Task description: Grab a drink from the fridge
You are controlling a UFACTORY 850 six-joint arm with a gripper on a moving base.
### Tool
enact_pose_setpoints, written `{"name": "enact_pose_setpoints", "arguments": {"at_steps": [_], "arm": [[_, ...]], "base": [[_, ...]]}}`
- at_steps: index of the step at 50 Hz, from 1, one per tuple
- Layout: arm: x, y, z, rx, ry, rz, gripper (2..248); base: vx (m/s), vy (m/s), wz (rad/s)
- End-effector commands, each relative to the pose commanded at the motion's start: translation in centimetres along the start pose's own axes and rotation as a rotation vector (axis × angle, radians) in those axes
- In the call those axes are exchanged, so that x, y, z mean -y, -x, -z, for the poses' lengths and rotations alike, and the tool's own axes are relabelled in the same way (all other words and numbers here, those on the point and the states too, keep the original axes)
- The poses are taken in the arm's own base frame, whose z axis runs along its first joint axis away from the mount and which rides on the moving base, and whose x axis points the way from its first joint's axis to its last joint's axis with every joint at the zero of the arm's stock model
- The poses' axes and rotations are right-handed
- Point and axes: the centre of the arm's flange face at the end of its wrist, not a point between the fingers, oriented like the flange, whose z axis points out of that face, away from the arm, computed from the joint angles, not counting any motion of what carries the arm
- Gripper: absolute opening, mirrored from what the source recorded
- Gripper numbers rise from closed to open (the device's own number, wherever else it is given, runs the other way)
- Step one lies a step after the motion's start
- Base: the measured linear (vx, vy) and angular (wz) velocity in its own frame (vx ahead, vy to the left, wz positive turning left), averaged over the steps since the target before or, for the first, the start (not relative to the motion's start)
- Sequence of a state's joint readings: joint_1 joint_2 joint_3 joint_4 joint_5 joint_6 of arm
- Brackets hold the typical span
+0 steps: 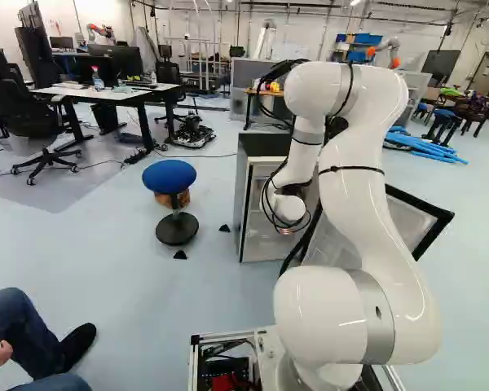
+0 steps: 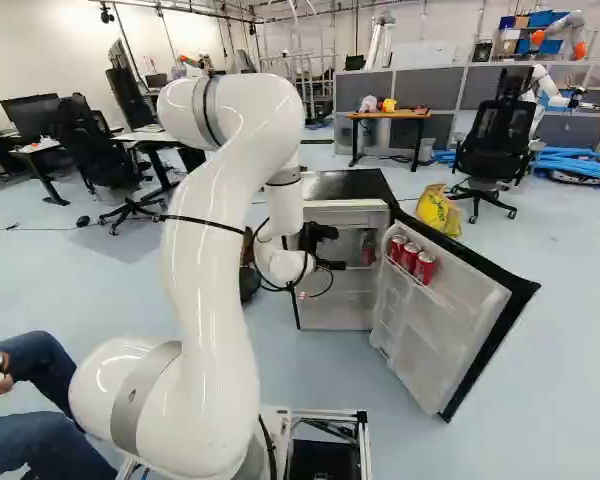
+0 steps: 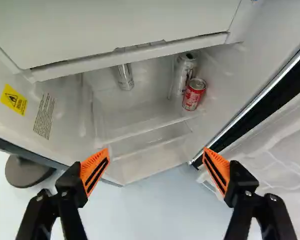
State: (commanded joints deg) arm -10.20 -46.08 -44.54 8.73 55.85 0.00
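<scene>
The gripper (image 3: 156,170) has its fingers spread, nothing pinched, outside the fridge (image 2: 335,310). Reaching in this wide, it could catch the door (image 2: 440,325) or topple the tall silver can (image 3: 184,74) crowding the red soda can (image 3: 194,94) on the shelf (image 3: 147,126). A white lip (image 3: 130,56) hides the second silver can (image 3: 124,78) partly

Three door cans (image 2: 410,257) racked in opened fridge door (image 2: 455,310). Inside fridge (image 2: 345,186), two cans (image 3: 192,96) placed side by side, another can (image 3: 125,77) set apart. Stool (image 1: 169,177) placed left of fridge, table (image 2: 388,115) behind.
</scene>
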Motion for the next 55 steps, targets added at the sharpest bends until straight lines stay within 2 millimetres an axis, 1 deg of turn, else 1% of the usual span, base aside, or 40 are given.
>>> {"name": "enact_pose_setpoints", "arguments": {"at_steps": [26,55], "arm": [[-0.1,1.1,-3.9,-0.055,0.048,-0.027,247],[-1.1,2.8,-7.6,-0.114,0.115,-0.059,247]], "base": [[0.000,0.000,0.000],[0.000,0.000,0.000]]}}
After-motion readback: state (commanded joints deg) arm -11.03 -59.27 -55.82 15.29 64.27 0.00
